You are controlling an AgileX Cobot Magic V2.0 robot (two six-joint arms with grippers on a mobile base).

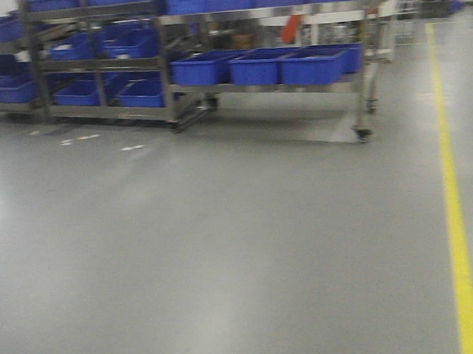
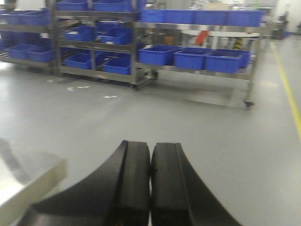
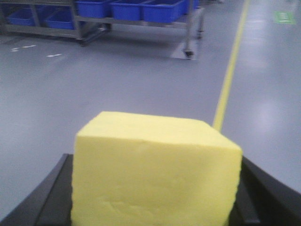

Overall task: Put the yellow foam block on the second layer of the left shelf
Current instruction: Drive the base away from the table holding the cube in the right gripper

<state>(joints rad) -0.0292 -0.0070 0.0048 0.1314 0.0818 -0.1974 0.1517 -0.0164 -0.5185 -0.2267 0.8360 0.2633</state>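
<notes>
Robot body in view: wrist cams only, two matte black grippers.
Matte black two-finger left gripper at 6 o'clock: smooth fingers, outer edges flaring wide toward the base, flat inner faces, thin pale seam between. Matte black right gripper: only dark finger edges show, at 7 and 5 o'clock, blurred.

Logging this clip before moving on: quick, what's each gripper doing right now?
Left gripper: closed, jaws pressed together, nothing between them.
Right gripper: closed on the yellow foam block.
</notes>
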